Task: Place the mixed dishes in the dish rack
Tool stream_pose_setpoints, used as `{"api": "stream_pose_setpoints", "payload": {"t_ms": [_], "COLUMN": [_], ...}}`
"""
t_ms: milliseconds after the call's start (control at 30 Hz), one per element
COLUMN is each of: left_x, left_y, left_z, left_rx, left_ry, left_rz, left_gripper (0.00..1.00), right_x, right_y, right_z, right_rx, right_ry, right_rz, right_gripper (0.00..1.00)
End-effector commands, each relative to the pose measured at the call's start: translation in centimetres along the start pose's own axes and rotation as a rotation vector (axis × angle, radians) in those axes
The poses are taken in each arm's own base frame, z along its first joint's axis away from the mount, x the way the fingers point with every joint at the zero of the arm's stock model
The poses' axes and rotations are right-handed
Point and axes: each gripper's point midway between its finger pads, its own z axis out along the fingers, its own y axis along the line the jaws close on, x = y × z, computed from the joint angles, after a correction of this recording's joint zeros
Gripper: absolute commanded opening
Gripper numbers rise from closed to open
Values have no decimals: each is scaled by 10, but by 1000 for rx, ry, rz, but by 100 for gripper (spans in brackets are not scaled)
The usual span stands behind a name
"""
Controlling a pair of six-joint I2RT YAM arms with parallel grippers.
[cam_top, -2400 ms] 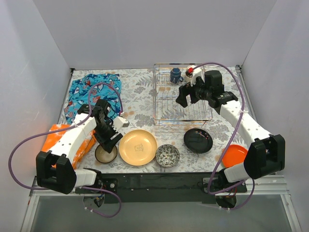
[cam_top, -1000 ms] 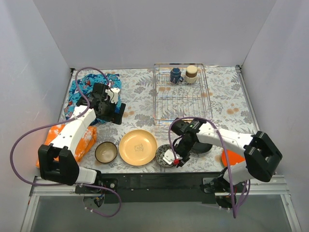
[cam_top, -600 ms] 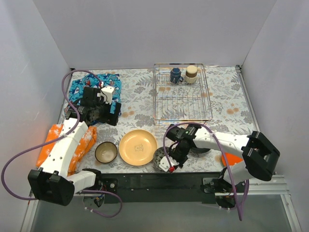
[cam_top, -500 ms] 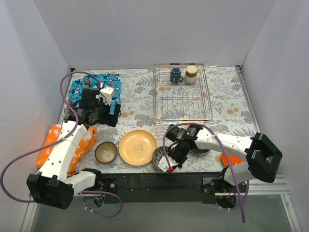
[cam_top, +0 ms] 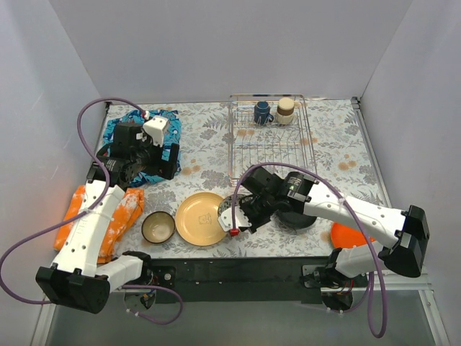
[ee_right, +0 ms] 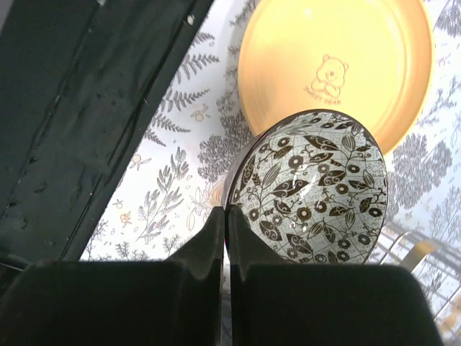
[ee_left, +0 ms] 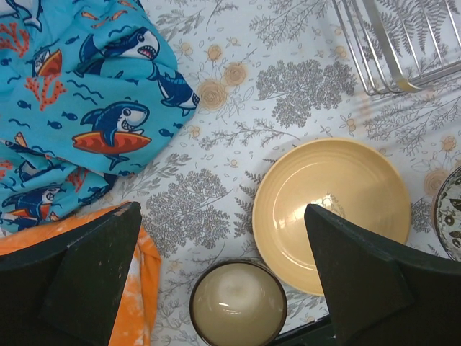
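Glossy, perhaps ceramic, round leaf-patterned bowl

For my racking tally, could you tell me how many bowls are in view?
2: a brown bowl beside the yellow plate, and a patterned bowl held in the right gripper. None seems hidden.
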Motion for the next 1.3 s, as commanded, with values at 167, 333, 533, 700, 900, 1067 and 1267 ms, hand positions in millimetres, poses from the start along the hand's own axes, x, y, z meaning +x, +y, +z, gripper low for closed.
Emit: {"api": "stream_pose_setpoints", "payload": {"t_ms": [167,333,533,700,900,1067,1267], "left_x": [-27,-25,-49,-60,-58,-40,-40], "left_y": [5,13,15,4,0,20,23], "left_z": [-13,-14,-15,-5,6,25,35], "left_rx": [-22,-76,-68,12,38,-43,-38], "left_ry": [-90,-112,-174,-211,-276,-180,-119], "left_rz": [14,0,98,153,227,264,276], "left_gripper": [98,98,98,98,98,98,98], "right_x": [-22,-42,-36,10,45,66,90], "right_y": [-62,-142,-196,-228,-241,-235,-229], "right_z": [-33,-93,-135,-164,-174,-163,-143], "right_rx": [211,412,480,490,450,353,317], "right_ry": [-25,-206,-394,-602,-825,-1009,-1115], "right_rz": [129,269,452,762,900,1101,1260], "right_gripper": [1,1,1,1,1,1,1]}}
